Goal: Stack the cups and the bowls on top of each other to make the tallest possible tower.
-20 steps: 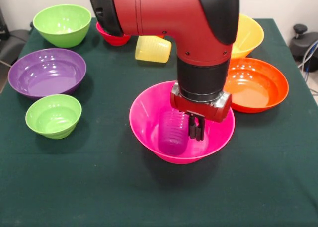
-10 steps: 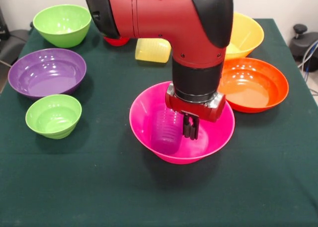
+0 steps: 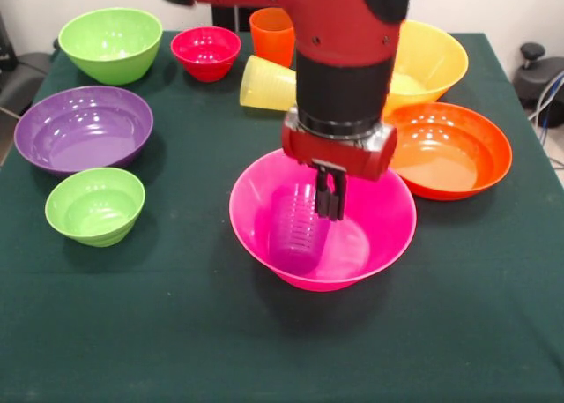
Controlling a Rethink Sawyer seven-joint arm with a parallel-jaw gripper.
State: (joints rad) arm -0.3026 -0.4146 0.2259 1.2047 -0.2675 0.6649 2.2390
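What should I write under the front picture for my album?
Robot claw over a pink bowl with a purple cup inside.

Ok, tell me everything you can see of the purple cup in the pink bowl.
The purple cup is a small ribbed tumbler of translucent plastic, taller than wide. It sits inside the large pink bowl, left of the bowl's middle, and looks roughly upright with a slight lean; whether its mouth faces up I cannot tell. It rests on the bowl's floor. The gripper hangs just to its right, fingers together, and does not appear to hold it.
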